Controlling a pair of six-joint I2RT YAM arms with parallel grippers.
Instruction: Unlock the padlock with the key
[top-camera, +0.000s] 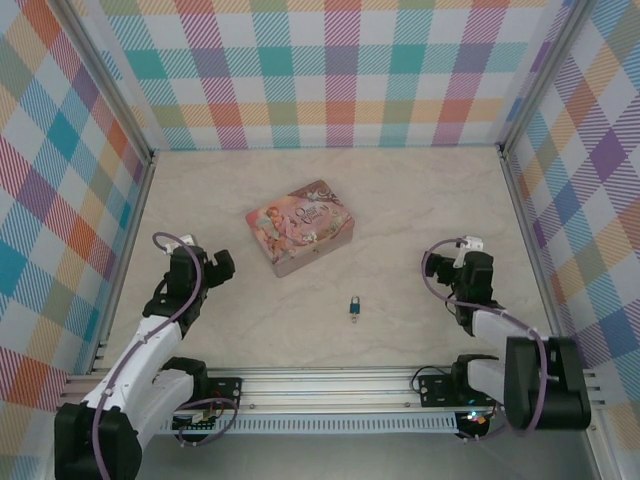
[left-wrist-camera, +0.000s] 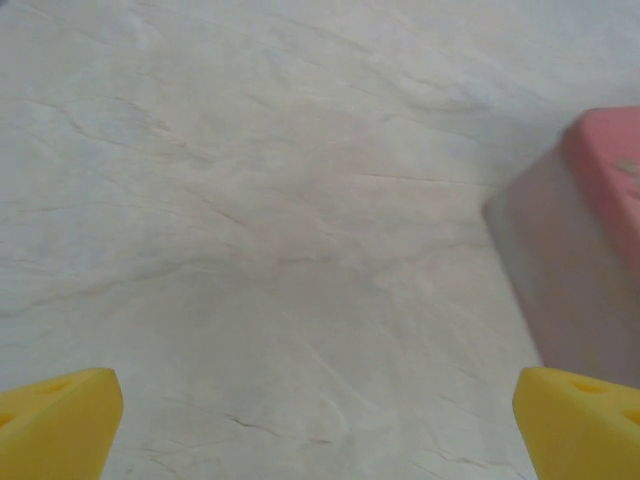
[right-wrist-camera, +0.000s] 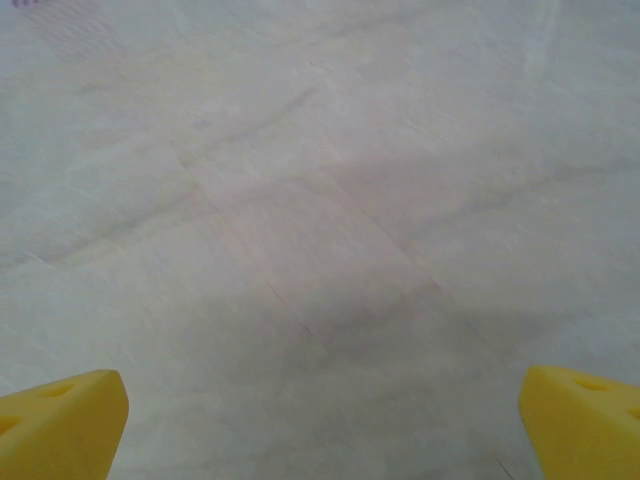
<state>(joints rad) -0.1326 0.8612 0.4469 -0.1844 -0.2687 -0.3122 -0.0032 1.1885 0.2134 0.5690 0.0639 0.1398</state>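
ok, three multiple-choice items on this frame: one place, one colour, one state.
1. Where is the tiny blue-bodied padlock with silvery shackle relative to the pink illustrated rectangular tin?
A) on its lid
B) on the beige table, nearer the arm bases
C) by the far wall

2. Colour of the finger pads?
A) black
B) yellow
C) red

3. The left gripper and right gripper are:
A) both open, empty
B) both shut
C) shut on the padlock

1B, top view shows it apart from the tin; 2B, yellow wedges at both lower corners; 3A, pads wide apart over bare table.
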